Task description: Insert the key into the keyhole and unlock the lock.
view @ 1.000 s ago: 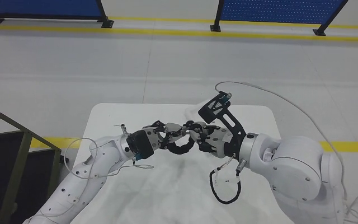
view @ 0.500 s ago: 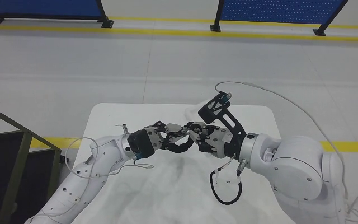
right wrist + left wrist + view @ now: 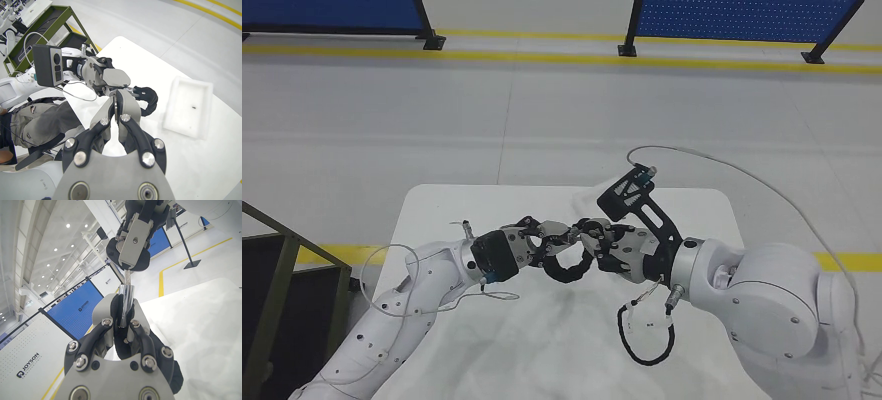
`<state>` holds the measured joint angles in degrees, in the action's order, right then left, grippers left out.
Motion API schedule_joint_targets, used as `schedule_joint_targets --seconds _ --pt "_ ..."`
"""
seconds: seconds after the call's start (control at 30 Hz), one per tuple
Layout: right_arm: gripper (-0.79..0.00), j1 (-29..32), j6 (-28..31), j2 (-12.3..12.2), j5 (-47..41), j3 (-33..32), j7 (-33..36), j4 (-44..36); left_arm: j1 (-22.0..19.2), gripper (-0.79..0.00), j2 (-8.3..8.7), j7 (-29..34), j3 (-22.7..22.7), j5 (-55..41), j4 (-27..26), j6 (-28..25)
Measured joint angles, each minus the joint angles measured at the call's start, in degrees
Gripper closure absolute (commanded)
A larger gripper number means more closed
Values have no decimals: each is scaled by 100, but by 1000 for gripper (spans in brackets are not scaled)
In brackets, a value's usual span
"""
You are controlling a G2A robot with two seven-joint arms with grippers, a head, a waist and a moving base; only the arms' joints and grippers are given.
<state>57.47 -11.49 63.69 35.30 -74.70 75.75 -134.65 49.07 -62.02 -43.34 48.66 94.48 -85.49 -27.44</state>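
While the left gripper (image 3: 545, 242) stands to the left of the lock (image 3: 125, 306), its fingers (image 3: 102, 311) are clamped on the lock's chrome cylinder, holding it above the white table (image 3: 542, 340). From the lock a black fabric-covered cable (image 3: 567, 268) hangs in a loop just beneath it, toward the tabletop. At the lock's open end the key (image 3: 127, 277) meets the keyhole (image 3: 126, 286). Its blade tip sits inside, and the rest of the blade shows bare between cylinder and key head. To the right of the lock, the right gripper (image 3: 589, 238) is closed tight on the key's head, in line with the cylinder. Well apart from the lock, a white foam tray (image 3: 191, 80) lies flat on the table.
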Motion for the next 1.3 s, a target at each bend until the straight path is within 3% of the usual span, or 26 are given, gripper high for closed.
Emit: schedule_joint_targets --seconds 1.3 --pt "0 -161 -183 -126 399 394 133 0 -15 0 -146 464 180 121 -166 -421"
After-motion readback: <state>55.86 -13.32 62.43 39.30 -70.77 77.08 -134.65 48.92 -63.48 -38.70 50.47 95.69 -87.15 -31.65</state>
